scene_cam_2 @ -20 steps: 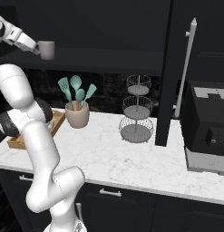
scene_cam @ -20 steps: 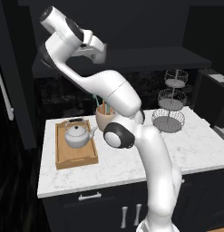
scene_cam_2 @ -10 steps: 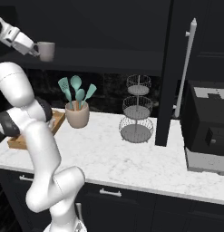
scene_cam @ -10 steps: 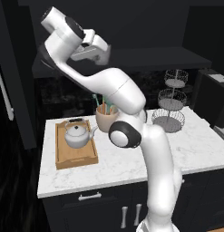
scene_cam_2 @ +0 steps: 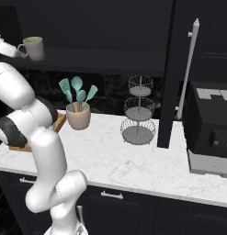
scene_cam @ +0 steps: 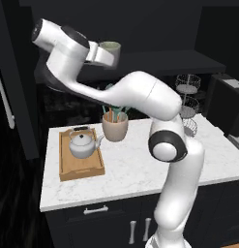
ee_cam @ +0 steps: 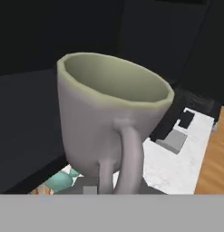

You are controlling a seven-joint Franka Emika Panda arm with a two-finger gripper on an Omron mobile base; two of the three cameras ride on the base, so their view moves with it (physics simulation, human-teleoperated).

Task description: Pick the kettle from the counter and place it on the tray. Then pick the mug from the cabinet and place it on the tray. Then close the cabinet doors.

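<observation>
The grey-white mug (scene_cam: 111, 49) with its pale green inside hangs in the air in front of the cabinet's dark shelf (scene_cam: 179, 62). My gripper (scene_cam: 106, 54) is shut on its side handle. From the right, the mug (scene_cam_2: 35, 48) sits just right of the gripper (scene_cam_2: 20, 50), level with the shelf edge. Close up, the mug (ee_cam: 104, 113) turns its handle toward me. The pale kettle (scene_cam: 82, 145) stands on the wooden tray (scene_cam: 78, 169) at the left of the marble counter (scene_cam: 140, 169). Both black cabinet doors (scene_cam: 14, 97) (scene_cam_2: 179, 69) stand open.
A tan pot of teal utensils (scene_cam: 114, 127) stands right of the tray, below the mug. A three-tier wire stand (scene_cam_2: 139, 110) is on the counter's right half, and a dark appliance (scene_cam_2: 211, 128) at the far right. Dark drawers run under the counter.
The gripper has drawn the mug out of the cabinet, toward the cameras. The kettle and tray have not moved.
</observation>
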